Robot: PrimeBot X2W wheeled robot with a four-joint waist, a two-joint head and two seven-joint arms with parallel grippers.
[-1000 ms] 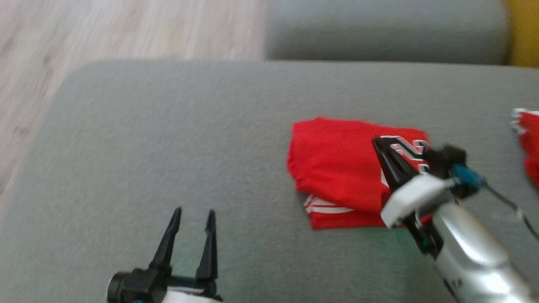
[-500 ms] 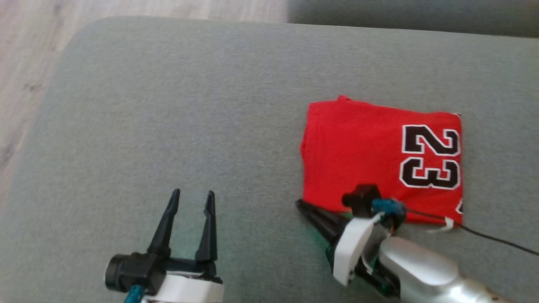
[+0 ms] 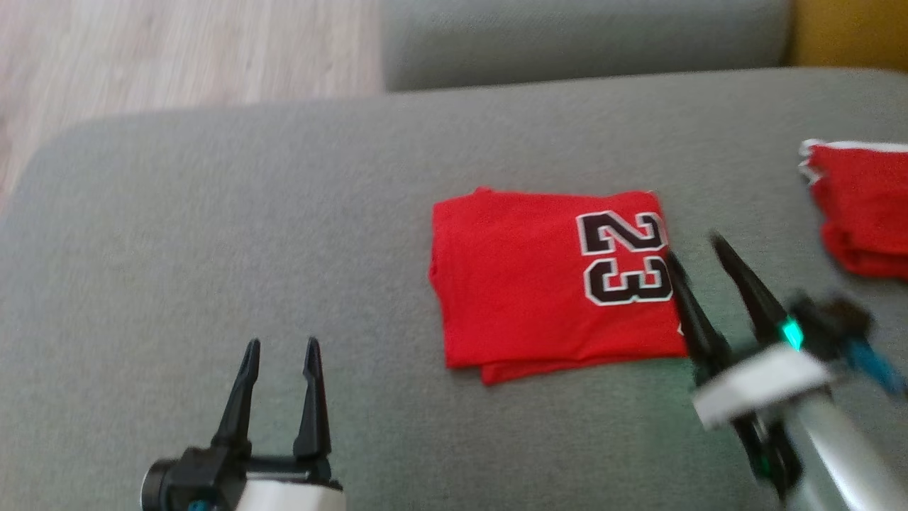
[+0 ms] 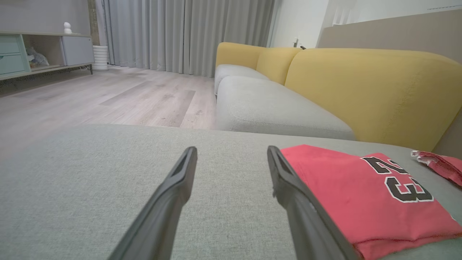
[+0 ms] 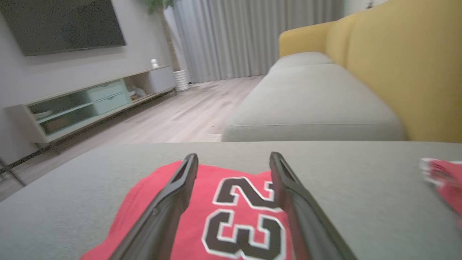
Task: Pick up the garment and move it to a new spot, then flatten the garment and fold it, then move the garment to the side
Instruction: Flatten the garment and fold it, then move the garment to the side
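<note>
Garment [image 3: 539, 284] lies folded into a neat red rectangle on the grey sofa seat [image 3: 213, 213], a little right of the middle in the head view. The black number 23 [image 3: 624, 259] faces up near its right edge. A lower layer shows out from under the front edge.

The right gripper [image 3: 694, 250] is spread wide and holds nothing. It stands at the right side of the garment, and in its wrist view the two fingers frame the number from above. I cannot tell if they touch the cloth. The left gripper [image 3: 281, 346] is also spread and empty, well apart from the garment, over bare seat at the lower left. A second red cloth [image 3: 862, 206] lies apart at the far right.

The folding looks finished, so I judge that the last step is in hand: moving the garment to the side. The cloth seems thin, light and soft, probably a little slippery, with no stiffness of its own. If only the top layer is pinched, the fold will likely open when it is lifted. A better hold is at a folded edge, with one finger going under all layers, best at two points along the same side, and then a low lift or slide. The seat is soft and should give way, so getting under looks possible.
</note>
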